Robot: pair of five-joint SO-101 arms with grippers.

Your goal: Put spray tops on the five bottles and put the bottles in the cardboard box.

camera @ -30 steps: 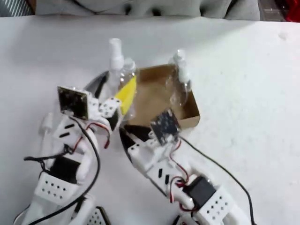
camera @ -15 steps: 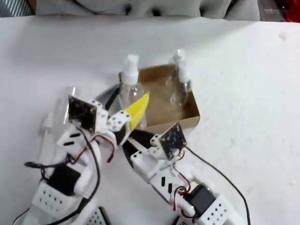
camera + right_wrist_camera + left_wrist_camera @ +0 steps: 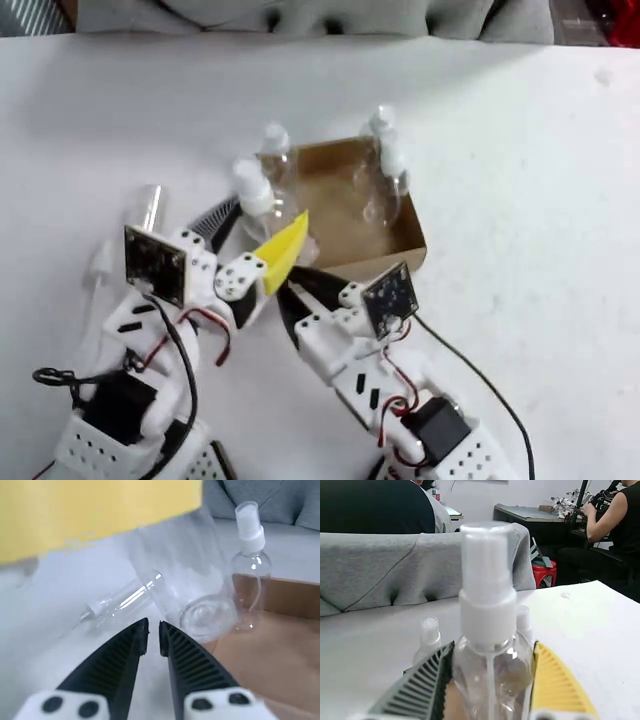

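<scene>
Left gripper (image 3: 262,215): closed around the body of a clear spray bottle (image 3: 255,190); the grey ribbed finger (image 3: 420,690) presses one side and the yellow finger (image 3: 555,690) the other, spread only as wide as the bottle.
Held bottle: white spray top (image 3: 487,580) on; it leans at the near left corner of the cardboard box (image 3: 370,262); from the right wrist view its round base (image 3: 202,615) faces the camera; I cannot tell whether it rests on anything.
Right gripper (image 3: 290,292): the black fingers (image 3: 120,665) are almost together, with a narrow slit between the tips; nothing is in them; it sits on the table side of the box's near wall, just beside the yellow finger and apart from the held bottle.
Cardboard box: open and shallow, at mid-table, brown floor bare in the middle.
Bottles in the box: three, upright, with tops on; one in the far left corner (image 3: 275,140); two close together along the right wall (image 3: 388,150).
Fifth bottle (image 3: 148,205): lying on its side on the white table (image 3: 520,150), left of the left arm and well apart from the box; I cannot tell whether it has a top.
</scene>
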